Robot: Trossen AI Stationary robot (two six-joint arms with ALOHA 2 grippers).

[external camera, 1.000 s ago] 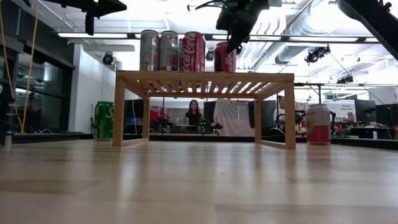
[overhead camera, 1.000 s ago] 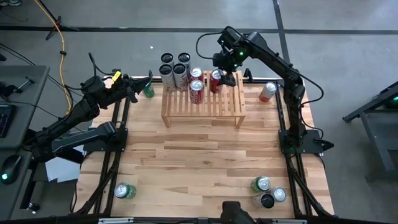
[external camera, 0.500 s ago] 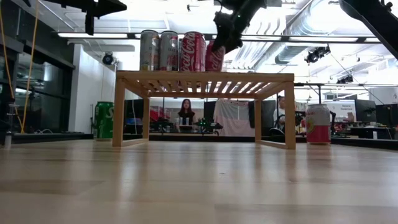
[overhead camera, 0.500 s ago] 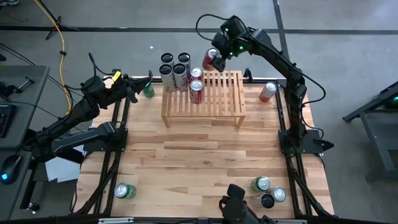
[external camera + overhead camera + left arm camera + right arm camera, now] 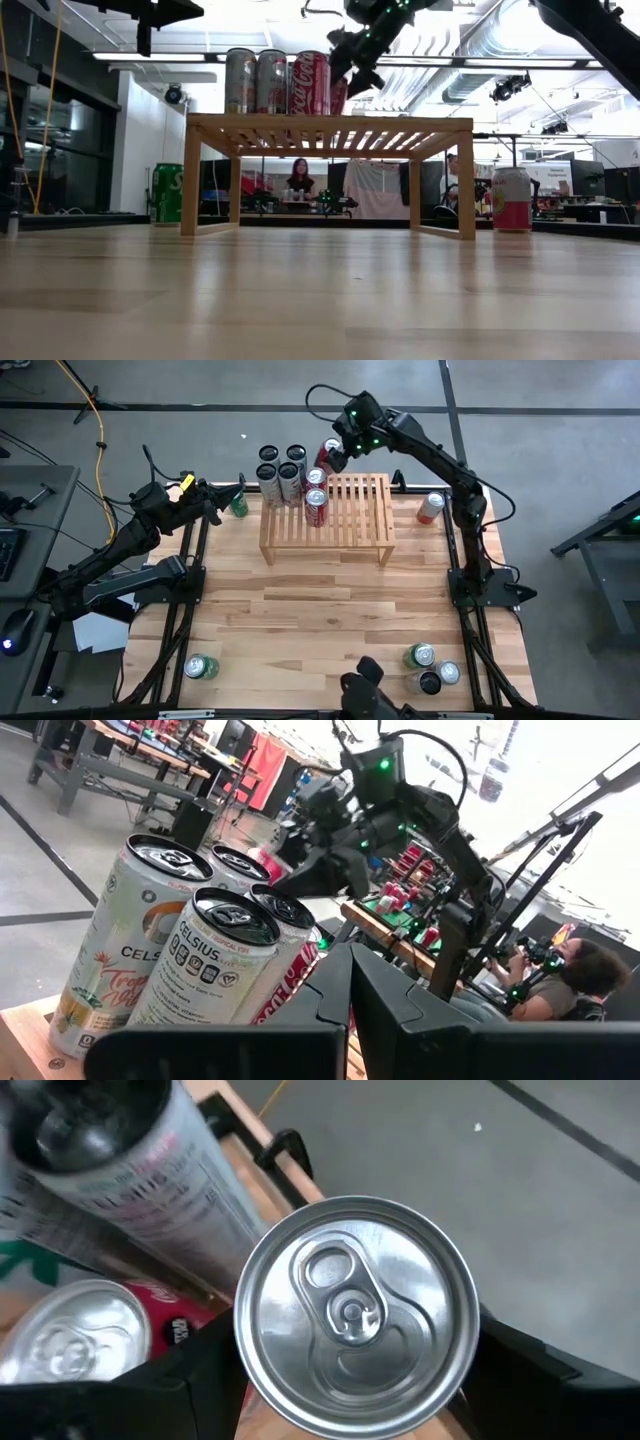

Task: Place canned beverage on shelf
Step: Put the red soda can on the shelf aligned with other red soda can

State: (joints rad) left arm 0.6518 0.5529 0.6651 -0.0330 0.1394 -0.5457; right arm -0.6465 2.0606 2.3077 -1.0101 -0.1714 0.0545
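The light-wood shelf stands at the table's far middle. On its left part stand several tall silver cans and two red cans. My right gripper is at the shelf's far edge, beside these cans, shut on a red canned beverage whose silver top fills the right wrist view. In the low view the can shows tilted behind the standing red can. My left gripper is shut and holds nothing, level, off the shelf's left end beside a green can. My right gripper pinches the red can between its two fingers, one on each opposite side wall just below the top rim. The fingers slant down from the far right. The can is tilted, its top leaning away from upright. Whether its base touches the shelf I cannot tell.
A pink can stands on the table right of the shelf. A green can stands near the front left, and three cans cluster at the front right. The middle of the table in front of the shelf is bare wood.
My right gripper has carried the red can from the shelf's far middle toward the far edge and leftward, next to the standing cans. Its wrist has rolled and tipped. The can, upright a second ago, now leans.
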